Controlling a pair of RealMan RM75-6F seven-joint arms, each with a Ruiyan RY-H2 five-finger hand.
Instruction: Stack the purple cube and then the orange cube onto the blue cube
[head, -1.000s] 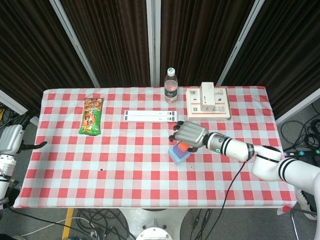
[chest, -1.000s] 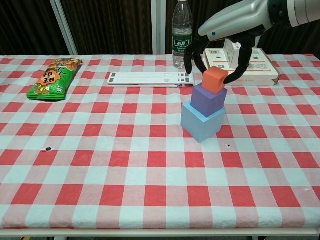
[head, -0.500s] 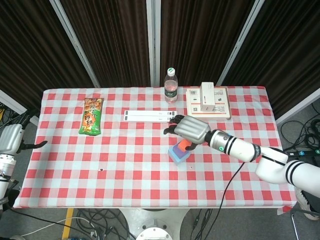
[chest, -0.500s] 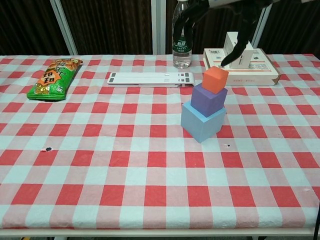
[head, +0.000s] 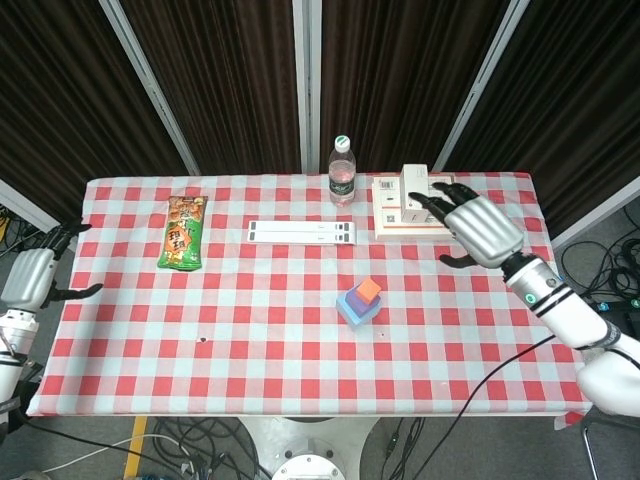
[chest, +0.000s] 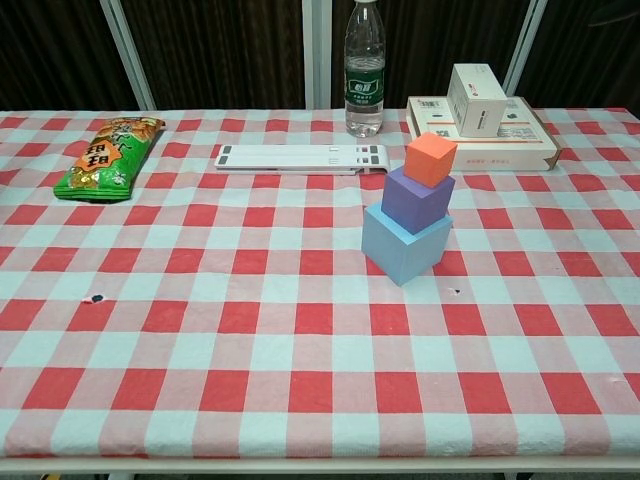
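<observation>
The cubes stand as one stack near the table's middle: the blue cube (chest: 405, 243) at the bottom, the purple cube (chest: 418, 198) on it, the orange cube (chest: 431, 158) on top. In the head view the same stack shows as orange cube (head: 369, 290), purple cube (head: 357, 301) and blue cube (head: 351, 314). My right hand (head: 480, 230) hovers high to the right of the stack, fingers spread, holding nothing. My left hand (head: 32, 276) stays off the table's left edge, fingers apart and empty. Neither hand shows in the chest view.
A water bottle (chest: 365, 68) and a flat box (chest: 480, 132) with a small white carton (chest: 476, 99) on it stand at the back. A white strip (chest: 301, 157) lies behind the stack. A green snack bag (chest: 110, 156) lies at the back left.
My right hand has let go of the orange cube, risen and pulled away to the right, leaving the chest view. The stack stays standing. The left hand shifted only slightly.
</observation>
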